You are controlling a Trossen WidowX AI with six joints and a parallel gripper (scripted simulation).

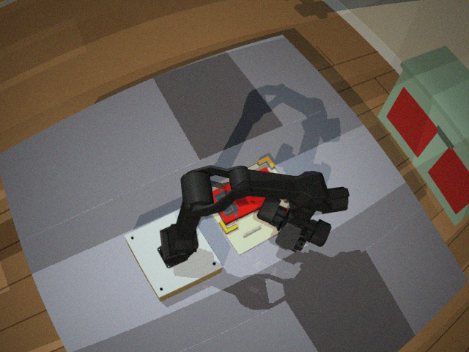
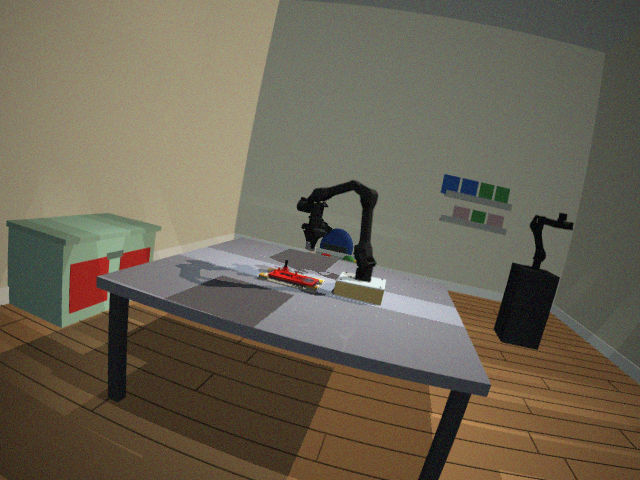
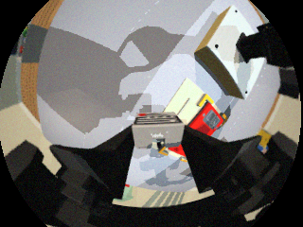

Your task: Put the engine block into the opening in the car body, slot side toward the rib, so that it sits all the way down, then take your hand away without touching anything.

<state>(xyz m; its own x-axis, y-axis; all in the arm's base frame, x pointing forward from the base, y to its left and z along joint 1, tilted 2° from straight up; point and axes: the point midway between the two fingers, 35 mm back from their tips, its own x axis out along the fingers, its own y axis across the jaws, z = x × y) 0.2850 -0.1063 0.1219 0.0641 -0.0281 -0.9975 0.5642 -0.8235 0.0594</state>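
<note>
boxy matte gray eng. block (image 3: pixel 158 132) in blk gripper (image 1: pixel 289 226) (image 2: pixel 311 244) (image 3: pixel 157 127), flat red car body (image 1: pixel 248 206) (image 2: pixel 293 277) (image 3: pixel 206 119)

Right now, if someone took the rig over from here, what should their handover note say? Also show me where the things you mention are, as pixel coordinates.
Pincer (image 1: pixel 297 248) (image 3: pixel 157 127): shut on the block (image 3: pixel 158 134), held in the air.
Car body (image 1: pixel 246 206) (image 2: pixel 292 277) (image 3: pixel 204 124): red, on the pale board (image 1: pixel 251 242) (image 3: pixel 182 101) between yellow corner pieces.
Done: block gripped and off the table (image 1: pixel 113 151) (image 2: pixel 310 341).
Left: bring it over the opening, turn the slot side toward the rib, seat it fully, let go, back off without touching anything.
Unsure: which face has the slot; check before lowering.
</note>
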